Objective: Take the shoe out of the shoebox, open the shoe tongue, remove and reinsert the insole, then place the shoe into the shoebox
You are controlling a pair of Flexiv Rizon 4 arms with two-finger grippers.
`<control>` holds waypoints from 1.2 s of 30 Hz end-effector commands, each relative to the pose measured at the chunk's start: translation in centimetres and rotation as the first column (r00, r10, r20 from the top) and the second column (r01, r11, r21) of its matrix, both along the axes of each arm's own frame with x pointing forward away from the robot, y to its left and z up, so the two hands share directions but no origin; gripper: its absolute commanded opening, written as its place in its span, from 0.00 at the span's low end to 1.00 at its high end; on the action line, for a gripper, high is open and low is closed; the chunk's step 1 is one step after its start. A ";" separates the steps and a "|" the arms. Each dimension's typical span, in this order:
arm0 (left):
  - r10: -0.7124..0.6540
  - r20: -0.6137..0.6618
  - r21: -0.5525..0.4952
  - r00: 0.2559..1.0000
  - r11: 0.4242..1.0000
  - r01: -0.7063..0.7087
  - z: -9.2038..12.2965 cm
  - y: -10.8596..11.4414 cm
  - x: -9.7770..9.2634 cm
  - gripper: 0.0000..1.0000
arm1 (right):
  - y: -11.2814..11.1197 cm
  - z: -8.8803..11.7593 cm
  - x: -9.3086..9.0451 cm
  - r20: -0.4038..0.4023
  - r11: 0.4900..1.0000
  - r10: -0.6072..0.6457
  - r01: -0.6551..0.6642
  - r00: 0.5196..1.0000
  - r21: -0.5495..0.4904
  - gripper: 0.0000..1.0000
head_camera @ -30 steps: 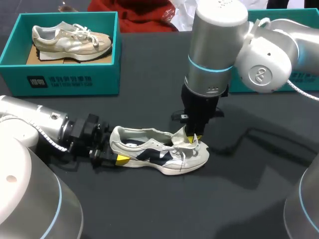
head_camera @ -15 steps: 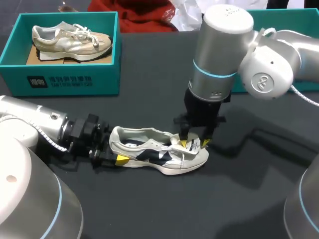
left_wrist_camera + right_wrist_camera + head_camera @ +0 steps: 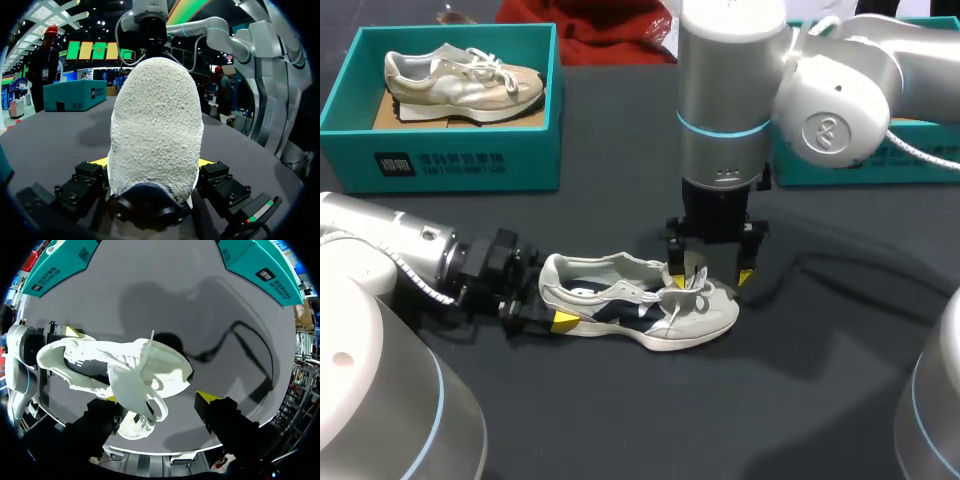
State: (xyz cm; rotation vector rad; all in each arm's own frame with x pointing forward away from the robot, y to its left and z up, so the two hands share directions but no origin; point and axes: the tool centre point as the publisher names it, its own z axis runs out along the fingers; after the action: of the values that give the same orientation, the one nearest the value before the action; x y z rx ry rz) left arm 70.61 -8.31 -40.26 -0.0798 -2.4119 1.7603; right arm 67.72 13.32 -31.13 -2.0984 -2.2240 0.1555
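A black cloth-covered table (image 3: 620, 420) carries everything. The silver right arm (image 3: 725, 90) comes in from 2 o'clock and stands upright over the table's middle. The silver left arm (image 3: 380, 250) comes in from 8 o'clock and lies low along the cloth.

An open teal cardboard shoebox (image 3: 440, 165) sits at 10 o'clock, with a beige lace-up sneaker (image 3: 460, 80) standing on its sole inside. A second teal cardboard box (image 3: 860, 170) sits at 2 o'clock, partly behind the right arm.

The white-and-navy mesh sneaker (image 3: 640, 305) is outside both boxes. It stands on its sole near the table's centre, heel toward 9 o'clock and toe toward 3 o'clock.

The left gripper (image 3: 152, 162) is clamped on the sneaker's heel, one yellow tip pressed against each side.

The right gripper (image 3: 710, 275) hangs just above the laced forefoot with its fingers spread wide and gripping nothing. The white padded tongue (image 3: 130, 385) is pulled up and folded out between those fingers, and loose laces trail beside it.
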 end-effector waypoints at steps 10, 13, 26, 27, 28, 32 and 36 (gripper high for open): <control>0.000 -0.001 0.000 1.000 1.000 0.000 -0.3 0.0 -0.1 0.00 | 0.5 4.5 0.1 0.012 0.986 0.049 -0.047 0.999 -0.161 0.80; 0.000 -0.001 0.000 1.000 1.000 0.000 -0.3 0.0 -0.1 0.00 | 1.1 5.7 0.2 0.021 0.980 0.088 -0.083 0.996 -0.179 0.78; 0.000 -0.001 0.000 1.000 1.000 0.000 -0.3 0.0 -0.1 0.00 | 5.5 10.1 2.2 0.010 0.910 0.355 -0.343 0.935 -0.232 0.71; 0.000 -0.001 0.000 1.000 1.000 0.000 -0.3 0.0 -0.1 0.00 | 6.0 10.2 2.4 0.010 0.896 0.394 -0.382 0.919 -0.229 0.70; 0.000 -0.001 0.000 1.000 1.000 0.000 -0.3 0.0 -0.1 0.00 | 6.5 10.4 2.6 0.008 0.881 0.429 -0.416 0.904 -0.227 0.71; 0.000 -0.001 0.000 1.000 1.000 0.000 -0.3 0.0 -0.1 0.00 | 8.5 10.7 3.3 -0.012 0.806 0.556 -0.543 0.831 -0.235 0.74; 0.000 -0.001 0.000 1.000 1.000 0.000 -0.3 0.0 -0.1 0.00 | 9.9 10.8 3.5 -0.007 0.725 0.665 -0.649 0.746 -0.231 0.71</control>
State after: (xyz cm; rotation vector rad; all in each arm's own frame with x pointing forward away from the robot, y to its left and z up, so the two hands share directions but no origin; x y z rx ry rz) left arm 70.61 -8.31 -40.26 -0.0799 -2.4118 1.7604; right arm 70.93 21.82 -20.30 -1.3770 -2.8854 0.2583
